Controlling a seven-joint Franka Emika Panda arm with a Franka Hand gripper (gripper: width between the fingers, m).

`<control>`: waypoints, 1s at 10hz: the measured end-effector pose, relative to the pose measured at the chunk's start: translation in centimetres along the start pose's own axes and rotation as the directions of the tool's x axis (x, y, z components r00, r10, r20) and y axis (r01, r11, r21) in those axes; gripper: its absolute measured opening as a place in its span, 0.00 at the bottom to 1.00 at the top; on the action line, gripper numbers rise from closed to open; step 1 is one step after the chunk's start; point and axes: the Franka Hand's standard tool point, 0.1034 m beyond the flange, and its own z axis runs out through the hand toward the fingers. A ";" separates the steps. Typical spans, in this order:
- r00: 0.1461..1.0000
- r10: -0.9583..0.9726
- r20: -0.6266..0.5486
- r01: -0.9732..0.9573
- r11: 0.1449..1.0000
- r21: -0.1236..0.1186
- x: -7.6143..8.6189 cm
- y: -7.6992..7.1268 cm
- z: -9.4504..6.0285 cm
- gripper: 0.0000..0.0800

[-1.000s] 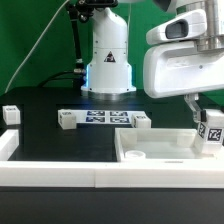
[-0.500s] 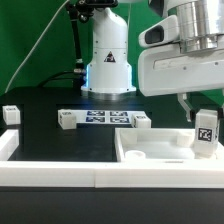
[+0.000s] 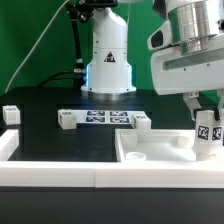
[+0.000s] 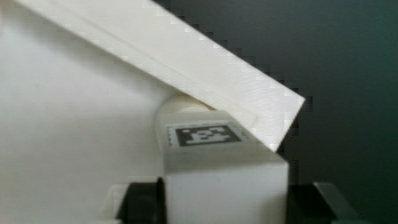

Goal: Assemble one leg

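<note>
My gripper is shut on a short white leg with a black-and-white tag on its face. It holds the leg upright over the right corner of the large white rimmed tray piece at the exterior view's right. In the wrist view the leg sits between my two dark fingers, its tagged face showing, its far end against the tray's raised rim. Whether the leg touches the tray floor I cannot tell.
The marker board lies mid-table with small white posts at its ends. Another white post stands at the far left. The robot base rises behind. A white rail runs along the table's front.
The gripper with the leg has shifted slightly right; the wrist has turned. Other parts have not moved.
</note>
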 end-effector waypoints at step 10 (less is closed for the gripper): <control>0.667 -0.745 0.016 0.745 0.666 -0.029 0.1 -1.1 0.6 0.81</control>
